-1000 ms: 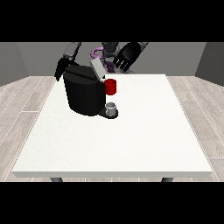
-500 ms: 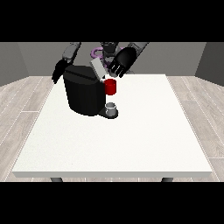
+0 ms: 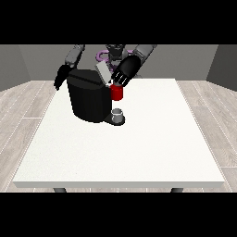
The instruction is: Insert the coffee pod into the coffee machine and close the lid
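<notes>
The coffee machine [image 3: 90, 97] was a big black box that sat on the white tabletop [image 3: 120, 152], toward the robot's side. Its grey lid [image 3: 102, 72] stood tilted up at the top of the machine, not shut yet. The hand at the view's right [image 3: 126, 71] hung just beside the lid, over the machine's red front part [image 3: 117, 92]. Its fingers [image 3: 119, 80] pointed down and looked a little spread, and they seemed to hold the coffee pod. The hand at the view's left [image 3: 61, 77] was next to the machine's far side; I could not tell how its fingers lay.

A push on the lid's side edge could have made the hand slip off. A sideways push could also have slid the machine.

A small grey cup [image 3: 118, 114] stood at the machine's foot. Around the tabletop was a pale wood floor [image 3: 18, 115] and grey walls [image 3: 28, 60].
</notes>
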Action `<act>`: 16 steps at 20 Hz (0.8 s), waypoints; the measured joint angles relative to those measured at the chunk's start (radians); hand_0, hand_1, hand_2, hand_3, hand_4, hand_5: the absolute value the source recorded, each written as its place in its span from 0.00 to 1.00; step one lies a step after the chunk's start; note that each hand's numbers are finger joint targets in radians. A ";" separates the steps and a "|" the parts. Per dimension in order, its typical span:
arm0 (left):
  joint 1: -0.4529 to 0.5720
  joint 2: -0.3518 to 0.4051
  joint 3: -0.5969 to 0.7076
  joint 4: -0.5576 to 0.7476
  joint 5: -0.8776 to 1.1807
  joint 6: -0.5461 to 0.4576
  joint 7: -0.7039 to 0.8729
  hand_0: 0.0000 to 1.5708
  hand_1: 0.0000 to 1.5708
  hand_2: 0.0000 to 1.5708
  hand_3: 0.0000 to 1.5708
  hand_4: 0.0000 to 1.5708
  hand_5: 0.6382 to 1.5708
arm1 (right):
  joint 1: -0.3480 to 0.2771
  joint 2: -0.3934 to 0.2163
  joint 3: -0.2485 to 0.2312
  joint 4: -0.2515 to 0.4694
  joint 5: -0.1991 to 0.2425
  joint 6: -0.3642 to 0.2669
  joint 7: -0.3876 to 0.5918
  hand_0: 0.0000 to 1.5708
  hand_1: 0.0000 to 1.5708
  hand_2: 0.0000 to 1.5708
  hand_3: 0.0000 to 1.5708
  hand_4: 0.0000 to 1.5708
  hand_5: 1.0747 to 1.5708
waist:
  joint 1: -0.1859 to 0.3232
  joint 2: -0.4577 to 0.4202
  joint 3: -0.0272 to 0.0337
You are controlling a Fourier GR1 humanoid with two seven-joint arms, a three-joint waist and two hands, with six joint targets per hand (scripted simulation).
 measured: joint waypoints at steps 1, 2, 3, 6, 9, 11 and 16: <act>-0.006 -0.005 0.000 0.002 -0.002 0.001 0.010 0.77 0.77 0.80 0.78 0.27 1.00 | -0.010 -0.003 -0.002 0.003 0.000 0.001 0.006 0.00 0.00 0.00 0.00 0.02 1.00 | -0.001 0.002 -0.0001; -0.019 -0.003 0.003 0.003 -0.002 -0.001 0.014 0.76 0.76 0.79 0.77 0.28 1.00 | -0.029 -0.016 -0.014 0.007 -0.009 0.011 0.009 0.00 0.00 0.00 0.00 0.07 1.00 | -0.001 0.014 0.0002; -0.019 -0.003 0.003 0.005 -0.002 -0.002 0.010 0.76 0.76 0.78 0.76 0.28 1.00 | -0.030 -0.014 -0.013 0.007 -0.007 0.007 0.009 0.00 0.00 0.00 0.00 0.11 1.00 | 0.000 0.015 0.0003; -0.026 -0.002 0.005 0.007 0.001 -0.012 0.001 0.76 0.76 0.80 0.76 0.27 1.00 | -0.032 -0.020 -0.022 0.018 -0.011 0.008 0.004 0.00 0.00 0.00 0.00 0.00 1.00 | 0.006 0.019 0.0005; -0.039 0.009 0.005 0.007 -0.004 -0.015 -0.008 0.74 0.74 0.79 0.76 0.26 1.00 | -0.031 -0.011 -0.024 0.024 -0.010 -0.003 -0.013 0.00 0.00 0.00 0.00 0.00 1.00 | 0.007 0.029 0.0004; -0.031 0.005 0.005 0.010 -0.010 0.001 -0.007 0.77 0.77 0.80 0.76 0.27 1.00 | -0.037 -0.022 -0.032 0.021 -0.017 0.007 -0.007 0.00 0.00 0.00 0.00 0.00 1.00 | 0.002 0.027 0.0007; -0.050 0.027 0.019 0.025 -0.011 0.006 -0.018 0.77 0.77 0.79 0.77 0.23 1.00 | -0.041 -0.014 -0.018 0.007 -0.011 0.004 0.007 0.00 0.00 0.00 0.00 0.00 1.00 | -0.014 0.037 -0.0001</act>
